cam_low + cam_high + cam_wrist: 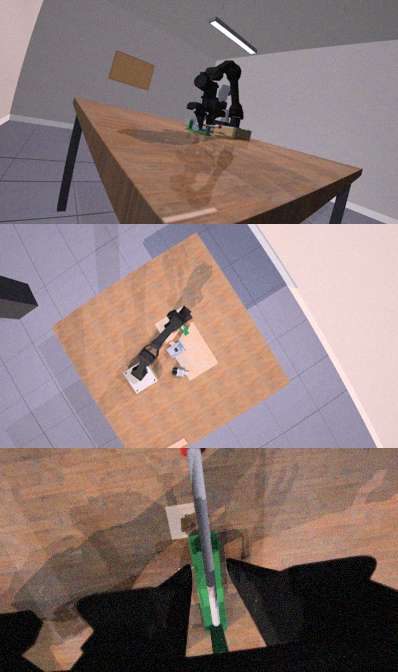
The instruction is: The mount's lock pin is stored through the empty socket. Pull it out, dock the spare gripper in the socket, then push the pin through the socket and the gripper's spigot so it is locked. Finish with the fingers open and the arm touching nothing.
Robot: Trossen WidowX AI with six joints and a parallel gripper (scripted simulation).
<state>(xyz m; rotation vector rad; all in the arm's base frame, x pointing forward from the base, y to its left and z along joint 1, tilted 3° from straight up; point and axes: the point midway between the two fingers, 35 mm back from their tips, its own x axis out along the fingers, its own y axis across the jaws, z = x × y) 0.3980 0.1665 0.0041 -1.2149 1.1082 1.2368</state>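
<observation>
The lock pin (pixel 201 503) (pixel 219 126) has a grey and white shaft and a red head. It lies lengthwise along the green rack (pixel 184 330) (pixel 197 132) (pixel 199 568), which has two upright posts. My gripper (pixel 204 126) (pixel 208 565) is partly open and low over the rack, pointing down, one finger on each side of the pin, with gaps in the wrist view. In the top view the arm hides the fingers. The grey socket mount (pixel 171 351) stands beside the rack, with a dark opening on top. The black and white spare gripper (pixel 178 371) lies beyond it, apart from the mount.
A pale sheet (pixel 201 355) lies on the wooden table (pixel 236 343) beside the mount and spare gripper. The arm's white-topped base (pixel 146 385) stands left of the spare gripper in the top view. A pale strip (pixel 178 443) lies at the table's edge.
</observation>
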